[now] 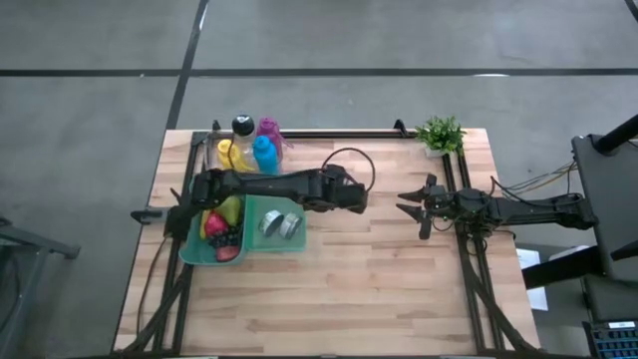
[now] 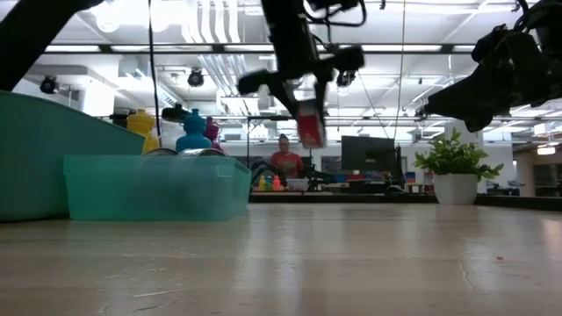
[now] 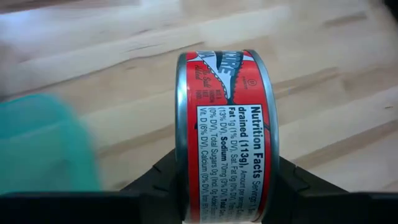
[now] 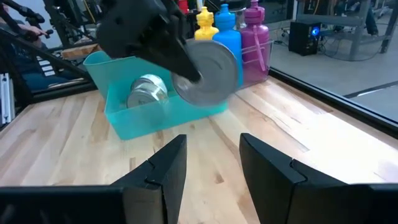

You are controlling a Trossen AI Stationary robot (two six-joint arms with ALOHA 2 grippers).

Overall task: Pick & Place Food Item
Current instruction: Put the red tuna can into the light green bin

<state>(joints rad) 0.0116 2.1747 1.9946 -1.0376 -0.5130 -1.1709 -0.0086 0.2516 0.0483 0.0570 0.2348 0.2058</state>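
A round tin can with a red label [image 3: 227, 137] hangs above the wooden table, to the right of a teal bin [image 1: 261, 242]. My left gripper [image 1: 351, 196] is shut on it; the low view shows the can [image 2: 309, 123] well above the tabletop. In the bin lie two more silver cans [image 1: 280, 224] on the right and fruit [image 1: 224, 221] on the left. My right gripper [image 1: 411, 205] waits at the table's right, level and open, with nothing between its fingers [image 4: 168, 168]. My left gripper pinches the can between its two fingers, one on each flat end [image 3: 180, 155]. The fingers [image 3: 292, 180] slant down from the table's left. The can stands on edge, its label wall toward the wrist camera, lifted clear of the table and the bin.
Coloured bottles [image 1: 251, 150] stand behind the bin at the far left. A small potted plant [image 1: 441, 134] sits at the far right corner. A black cable loop [image 1: 349, 160] arches off my left arm above the table. Bare wood lies between the two grippers and toward the near edge.
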